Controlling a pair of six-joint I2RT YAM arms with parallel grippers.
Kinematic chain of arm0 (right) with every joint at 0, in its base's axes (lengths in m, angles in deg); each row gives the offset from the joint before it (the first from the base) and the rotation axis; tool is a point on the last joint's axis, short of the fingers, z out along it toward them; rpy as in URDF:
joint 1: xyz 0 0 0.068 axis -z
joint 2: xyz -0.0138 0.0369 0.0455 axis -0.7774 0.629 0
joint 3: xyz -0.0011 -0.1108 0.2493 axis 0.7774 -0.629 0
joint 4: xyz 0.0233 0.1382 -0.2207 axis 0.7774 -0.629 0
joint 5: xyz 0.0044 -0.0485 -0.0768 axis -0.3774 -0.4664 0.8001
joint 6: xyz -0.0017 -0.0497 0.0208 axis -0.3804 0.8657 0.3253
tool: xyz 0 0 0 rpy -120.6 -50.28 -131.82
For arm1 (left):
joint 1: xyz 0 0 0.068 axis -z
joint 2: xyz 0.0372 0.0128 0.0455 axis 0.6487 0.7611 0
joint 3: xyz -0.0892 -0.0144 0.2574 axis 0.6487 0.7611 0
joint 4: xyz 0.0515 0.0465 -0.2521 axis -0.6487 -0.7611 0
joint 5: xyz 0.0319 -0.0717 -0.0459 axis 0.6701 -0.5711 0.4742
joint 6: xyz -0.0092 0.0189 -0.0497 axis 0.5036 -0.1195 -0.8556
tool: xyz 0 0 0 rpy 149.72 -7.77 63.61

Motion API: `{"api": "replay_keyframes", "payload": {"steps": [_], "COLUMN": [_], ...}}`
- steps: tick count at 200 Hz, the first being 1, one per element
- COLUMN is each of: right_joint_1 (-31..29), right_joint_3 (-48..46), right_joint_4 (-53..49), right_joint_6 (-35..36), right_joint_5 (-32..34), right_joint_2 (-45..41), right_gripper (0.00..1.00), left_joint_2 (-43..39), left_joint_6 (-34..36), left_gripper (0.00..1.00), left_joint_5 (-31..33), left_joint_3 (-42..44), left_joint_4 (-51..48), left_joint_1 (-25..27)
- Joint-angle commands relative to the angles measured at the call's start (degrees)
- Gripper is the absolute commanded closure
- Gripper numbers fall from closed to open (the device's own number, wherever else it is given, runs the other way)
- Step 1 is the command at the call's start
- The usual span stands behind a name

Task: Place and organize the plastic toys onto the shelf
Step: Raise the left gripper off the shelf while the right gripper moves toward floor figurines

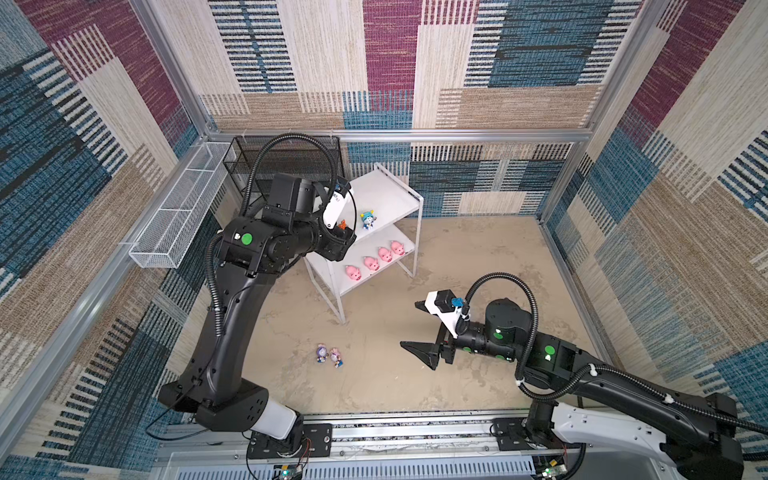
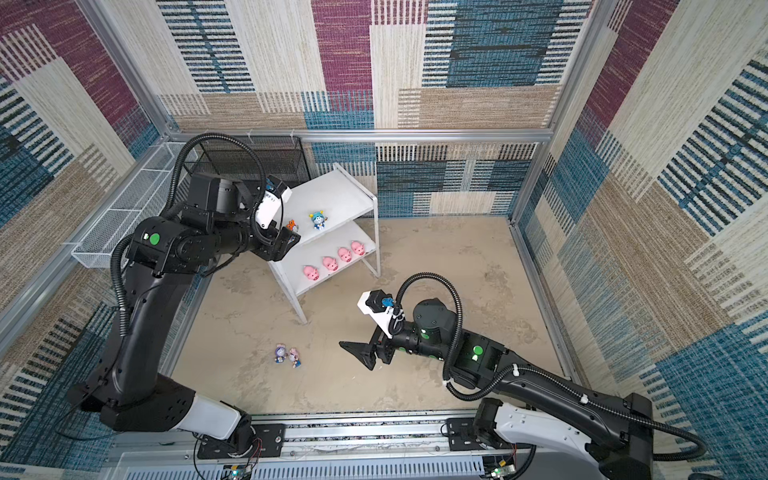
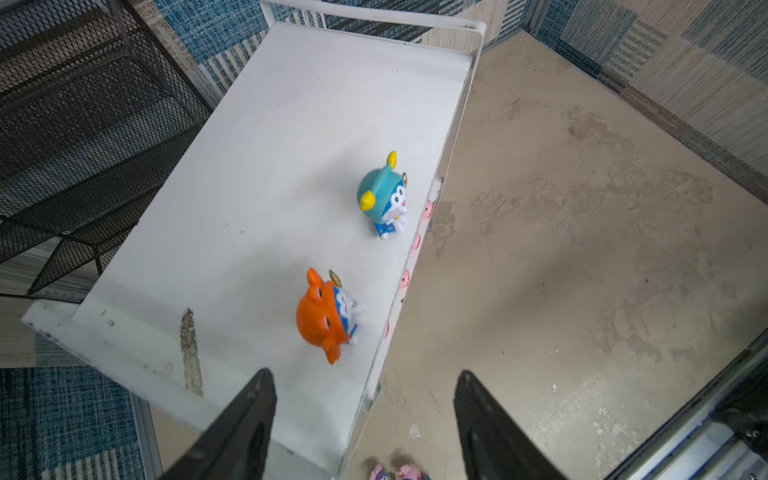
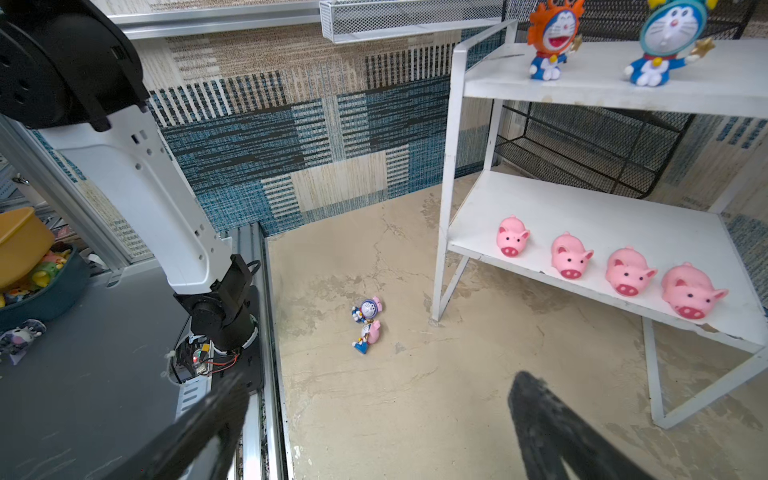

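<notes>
Entry: the coming pick turns on the two toys not yet shelved. The purple-hooded figurine (image 1: 321,353) and the pink-hooded figurine (image 1: 336,357) lie tipped over and touching on the table (image 1: 478,270), toward its front edge and well apart from the shelf (image 1: 386,195).

Their long axes look roughly parallel, heads toward the shelf and feet toward the front edge.

The right gripper (image 1: 409,324) is high up but near, jaws spread wide and empty, tips aimed across the table at the pair — you'd judge it the closer arm.

The left gripper (image 3: 365,374) hangs over the top board's front corner, jaws apart, pinching nothing. The orange-hooded figurine (image 3: 322,318) stands free just beyond its tips.

The blue-hooded figurine (image 3: 380,195) stands further along the same front edge. Both are small, glossy and round-headed, with white faces on blue bodies.

The pink pigs (image 4: 627,272) sit in a row of four along the lower board's front edge — that tier looks done.
</notes>
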Motion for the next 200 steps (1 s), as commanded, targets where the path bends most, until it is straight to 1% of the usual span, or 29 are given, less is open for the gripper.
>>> {"api": "replay_keyframes", "payload": {"steps": [1,32,76,119,157,200], "right_joint_1": [0.0,0.0,0.0,0.0,0.0,0.0], "right_joint_3": [0.5,0.9,0.7,0.5,0.0,-0.3], "right_joint_4": [2.2,2.4,2.3,2.6,2.8,3.0], "right_joint_6": [-0.1,-0.2,0.0,0.2,0.1,0.0], "right_joint_5": [-0.9,-1.2,-0.6,-0.2,0.0,0.0], "right_joint_2": [0.4,1.0,1.2,1.1,0.9,0.9], "right_gripper": [0.00,0.00,0.00,0.00,0.00,0.00], "left_joint_2": [-2.7,-2.9,-1.7,1.3,2.6,2.2], "left_joint_6": [-1.9,-1.9,-0.9,0.2,0.5,0.8], "left_gripper": [0.32,0.36,0.43,0.46,0.56,0.58], "left_joint_5": [1.8,2.2,-1.8,-6.2,-5.0,-3.8], "left_joint_3": [4.1,5.7,5.6,3.0,1.5,2.0], "left_joint_4": [2.5,3.4,5.9,5.6,5.3,4.9], "left_joint_1": [-0.3,-1.3,-3.0,-4.5,-4.9,-5.4]}}
